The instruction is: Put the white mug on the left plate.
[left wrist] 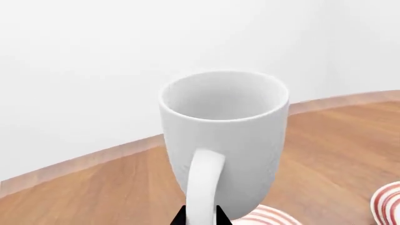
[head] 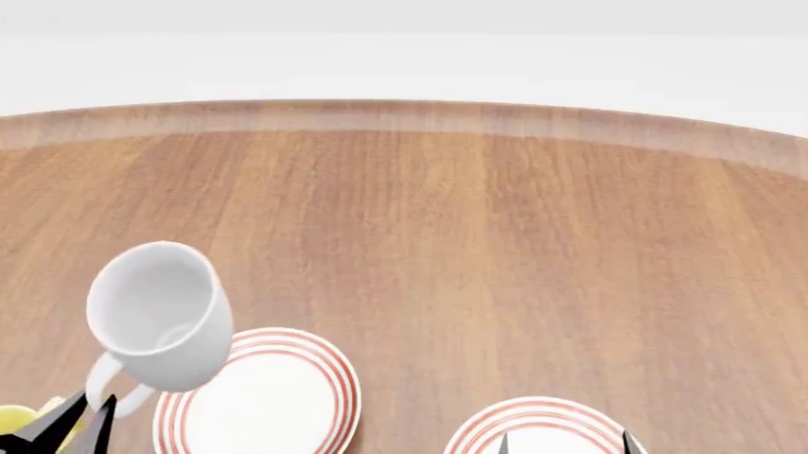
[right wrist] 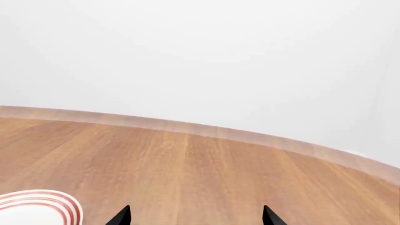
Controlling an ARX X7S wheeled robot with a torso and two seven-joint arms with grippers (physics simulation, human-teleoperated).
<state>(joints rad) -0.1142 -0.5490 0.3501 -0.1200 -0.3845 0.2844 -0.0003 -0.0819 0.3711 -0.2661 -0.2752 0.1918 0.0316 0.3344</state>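
Note:
The tall all-white mug (head: 158, 312) hangs by its loop handle (left wrist: 205, 187) from my left gripper (head: 91, 409), which is shut on the handle. In the head view the mug sits just left of and partly over the left plate (head: 259, 402), a white plate with red rings; I cannot tell if it touches it. The left wrist view shows the mug (left wrist: 225, 136) upright above that plate's rim (left wrist: 269, 216). My right gripper (right wrist: 196, 216) is open and empty, over the right plate (head: 536, 433) in the head view.
The round wooden table (head: 480, 236) stretches back to its curved far edge, with a white wall behind. A yellow object (head: 15, 421) peeks in at the head view's lower left corner. A ringed plate's rim shows in the right wrist view (right wrist: 44, 206).

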